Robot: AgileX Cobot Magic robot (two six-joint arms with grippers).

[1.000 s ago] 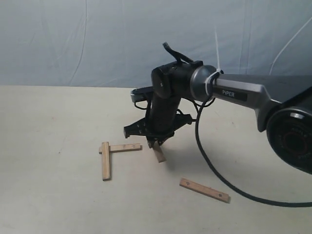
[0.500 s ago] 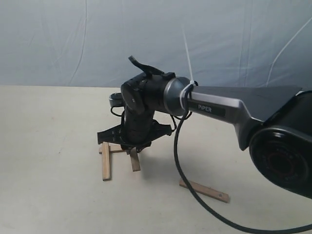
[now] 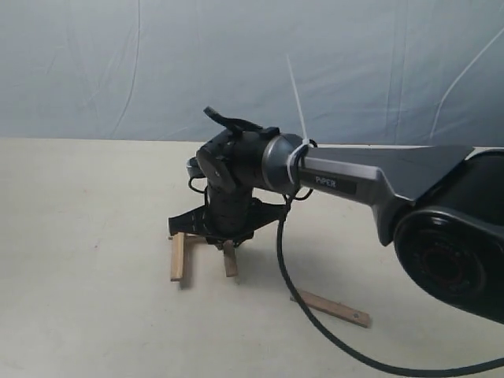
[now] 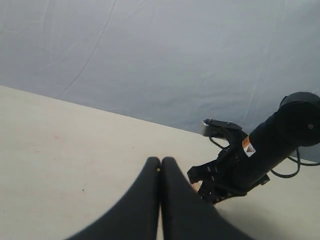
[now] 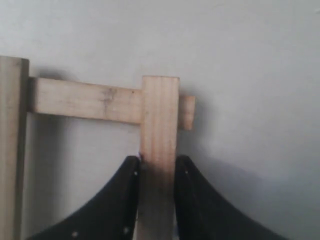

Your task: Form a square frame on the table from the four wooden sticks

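Note:
My right gripper [image 3: 228, 246] reaches across the table [image 3: 79, 315] and is shut on one wooden stick [image 3: 230, 261]. In the right wrist view that stick [image 5: 159, 115] runs out between the fingers [image 5: 127, 195], and its far end lies over a cross stick [image 5: 85, 100]. A third stick [image 5: 11, 150] lies over the cross stick's other end, parallel to the held one; it is also visible in the exterior view [image 3: 178, 256]. The fourth stick [image 3: 335, 308] lies apart, under the arm's cable. My left gripper [image 4: 160, 164] is shut and holds nothing.
The right arm's black cable [image 3: 315, 331] loops down over the table near the fourth stick. A blue-grey backdrop [image 3: 118, 71] hangs behind the table. The left wrist view shows the right arm's wrist [image 4: 255, 155] beyond my left fingers.
My right gripper carried its stick leftward, and the stick's far end now lies over the cross stick's end. The left stick has shifted slightly right. The fourth stick has not moved.

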